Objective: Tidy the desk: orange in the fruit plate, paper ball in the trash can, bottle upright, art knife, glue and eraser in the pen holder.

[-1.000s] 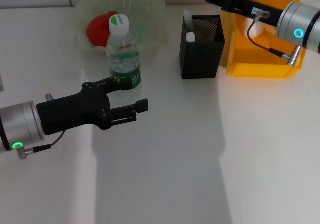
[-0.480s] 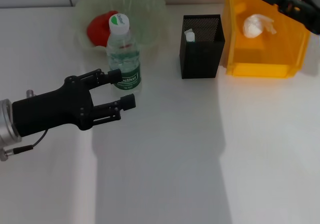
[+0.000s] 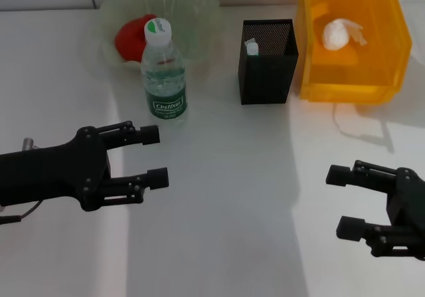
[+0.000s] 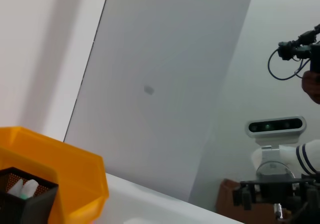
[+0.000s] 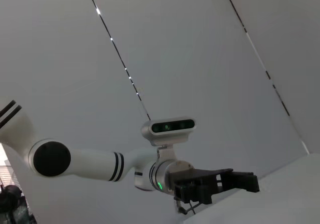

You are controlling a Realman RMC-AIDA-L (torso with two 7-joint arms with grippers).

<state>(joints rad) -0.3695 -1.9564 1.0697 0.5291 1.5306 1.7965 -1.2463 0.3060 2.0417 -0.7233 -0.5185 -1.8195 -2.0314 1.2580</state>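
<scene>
A clear water bottle [image 3: 164, 71] with a green label and white cap stands upright on the white desk. Behind it a red-orange fruit [image 3: 133, 36] lies in the clear green fruit plate [image 3: 192, 8]. A white paper ball [image 3: 340, 32] lies in the orange trash bin [image 3: 345, 91]. The black mesh pen holder [image 3: 267, 71] holds a white item [image 3: 251, 46]; it also shows in the left wrist view [image 4: 25, 204]. My left gripper [image 3: 156, 156] is open and empty, in front of the bottle. My right gripper [image 3: 342, 200] is open and empty at the front right.
The wall runs along the desk's far edge. The left wrist view shows the orange bin [image 4: 75, 169] and my right arm's wrist camera [image 4: 276, 126]. The right wrist view shows my left arm's gripper [image 5: 220, 183] farther off.
My left gripper has drawn back from the bottle toward the front left. My right gripper has left the bin at the back right and moved to the front right.
</scene>
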